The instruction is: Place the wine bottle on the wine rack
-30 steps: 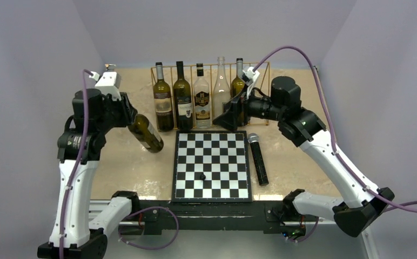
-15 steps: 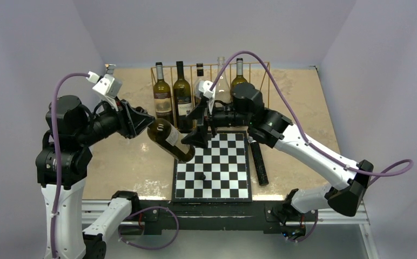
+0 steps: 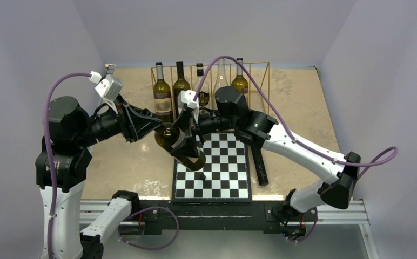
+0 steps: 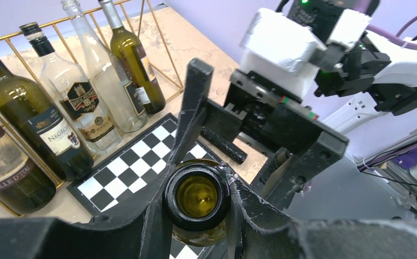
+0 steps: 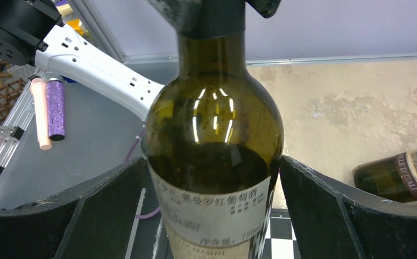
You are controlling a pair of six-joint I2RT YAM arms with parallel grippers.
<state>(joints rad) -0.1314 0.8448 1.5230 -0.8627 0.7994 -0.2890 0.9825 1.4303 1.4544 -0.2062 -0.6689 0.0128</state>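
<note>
Green glass wine bottle [image 3: 175, 141] hangs tilted above the chessboard [image 3: 223, 174]. Left gripper [image 3: 154, 128] clamps its neck. Right gripper [image 5: 212, 181] jaws straddle its body, spread wide; contact indeterminate.

Three plain lilac walls close in the scene: one on the left [image 3: 28, 54], one at the far side [image 3: 212, 27], one on the right [image 3: 384, 81]. Between them stands a table [image 3: 298, 102] with a beige, marbled top, its near strip paler where the light falls on it. A silver rail [image 3: 101, 205] runs along the table's near edge. Nearer than that lies a grey floor [image 3: 222, 243]. The light is soft and even.
</note>
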